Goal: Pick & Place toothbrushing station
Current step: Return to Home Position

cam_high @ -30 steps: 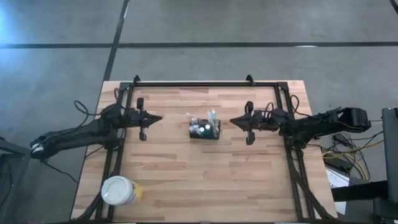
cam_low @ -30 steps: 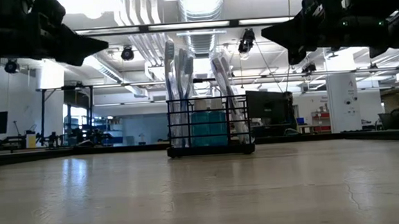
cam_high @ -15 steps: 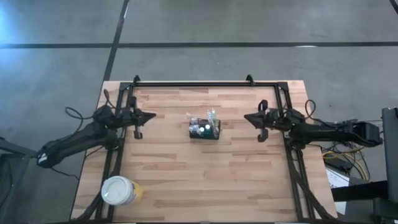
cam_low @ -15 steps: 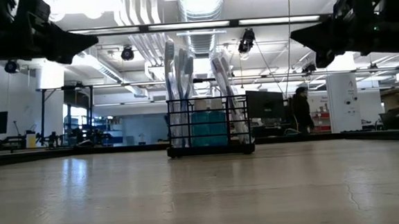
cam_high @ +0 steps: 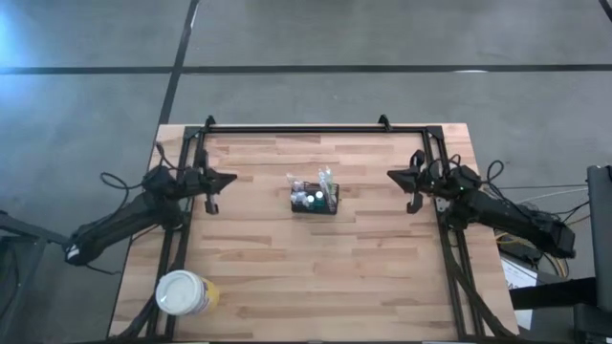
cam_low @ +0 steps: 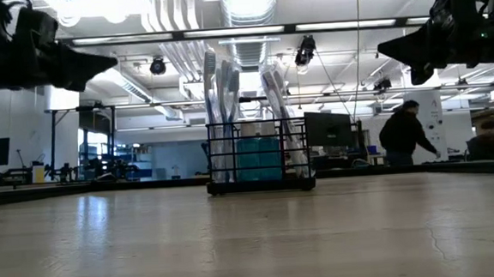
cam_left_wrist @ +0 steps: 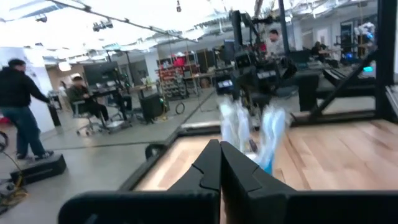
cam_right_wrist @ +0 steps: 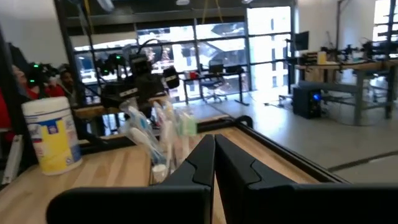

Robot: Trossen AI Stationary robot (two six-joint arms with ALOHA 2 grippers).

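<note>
now the small black wire-mesh rectangular basket (cam_high: 315,200) stands upright near the middle of the light wooden slatted table (cam_high: 316,277), a touch toward twelve o'clock from centre. pale toothbrushes (cam_low: 227,88) stick up out of it, leaning a little, with a teal pack (cam_low: 257,159) behind the mesh.

the left gripper (cam_high: 230,179) hangs at nine o'clock from the basket, well apart from it and raised off the table, as the low view shows (cam_low: 109,58). its dark fingers (cam_left_wrist: 208,165) are pressed together with nothing between them, pointing toward the basket.

the right gripper (cam_high: 392,175) sits at three o'clock from the basket, also well apart and off the table (cam_low: 385,49). its fingers (cam_right_wrist: 204,158) likewise meet tip to tip, holding nothing, and aim at the basket.

so the basket lies between the two grippers, touched by neither.

a round yellowish tub with a white lid (cam_high: 182,292) stands at about seven o'clock from the basket, near the table's corner.

beyond the table, a person in dark clothes (cam_low: 406,133) bends forward in the room.
</note>
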